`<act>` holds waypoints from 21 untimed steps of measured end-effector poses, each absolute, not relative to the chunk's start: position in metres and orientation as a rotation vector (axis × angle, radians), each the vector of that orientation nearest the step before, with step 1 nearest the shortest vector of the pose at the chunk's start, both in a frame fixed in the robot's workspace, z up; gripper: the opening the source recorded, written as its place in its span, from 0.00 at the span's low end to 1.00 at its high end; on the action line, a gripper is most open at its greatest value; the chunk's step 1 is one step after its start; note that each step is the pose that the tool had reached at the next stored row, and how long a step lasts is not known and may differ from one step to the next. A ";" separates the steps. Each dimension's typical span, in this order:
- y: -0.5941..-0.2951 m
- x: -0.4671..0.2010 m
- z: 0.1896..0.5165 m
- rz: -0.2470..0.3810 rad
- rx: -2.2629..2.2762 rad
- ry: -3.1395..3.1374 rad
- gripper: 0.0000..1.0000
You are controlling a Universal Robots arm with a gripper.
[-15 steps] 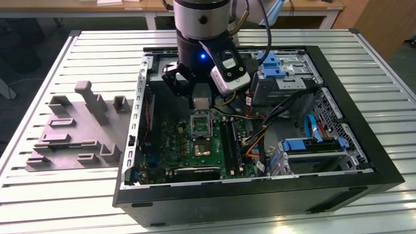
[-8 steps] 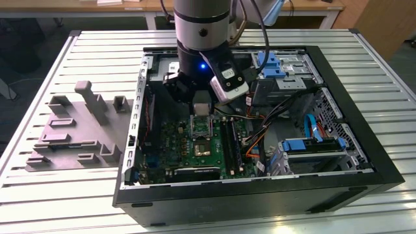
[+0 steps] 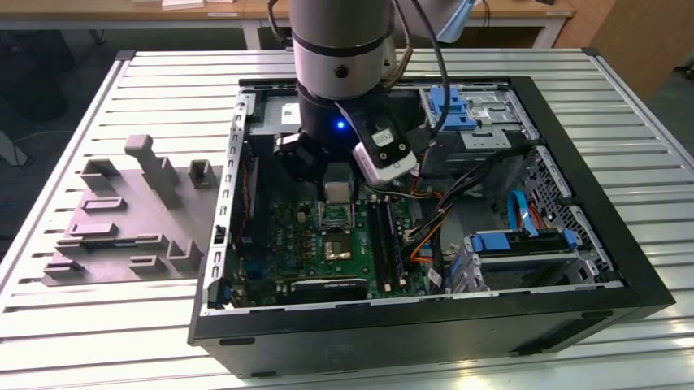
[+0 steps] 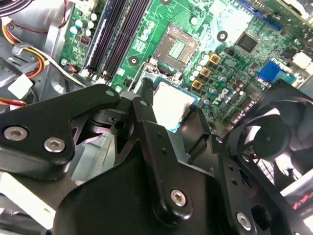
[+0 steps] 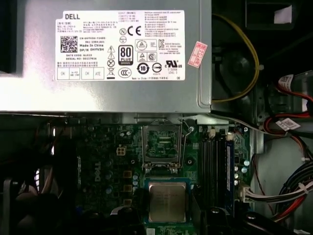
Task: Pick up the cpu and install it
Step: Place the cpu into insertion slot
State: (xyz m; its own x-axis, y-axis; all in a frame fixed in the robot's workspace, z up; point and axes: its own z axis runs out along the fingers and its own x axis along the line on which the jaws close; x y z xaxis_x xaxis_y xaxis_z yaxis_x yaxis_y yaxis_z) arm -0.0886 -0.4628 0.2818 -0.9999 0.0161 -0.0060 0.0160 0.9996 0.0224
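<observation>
Black gripper [image 4: 172, 110] clamps cpu [image 4: 171, 100] by two opposite edges; pale metal top faces camera. Beyond cpu, green motherboard [image 4: 230, 19] carries socket [image 4: 177, 48]: metal frame, contacts bare. Black memory slots [image 4: 117, 34] run beside socket. Black fan [image 4: 274, 137] sits close to gripper linkage.

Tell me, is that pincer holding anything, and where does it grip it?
The pincer holds the cpu, apparently by two opposite edges.

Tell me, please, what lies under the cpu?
The hand grips the cpu over the green motherboard, which shows around it. The spot straight beneath it is covered.
</observation>
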 end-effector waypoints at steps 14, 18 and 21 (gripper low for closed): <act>-0.464 -0.087 0.264 0.035 0.025 3.135 0.47; -0.465 -0.087 0.263 0.035 0.025 3.135 0.47; -0.467 -0.087 0.262 0.035 0.025 3.135 0.47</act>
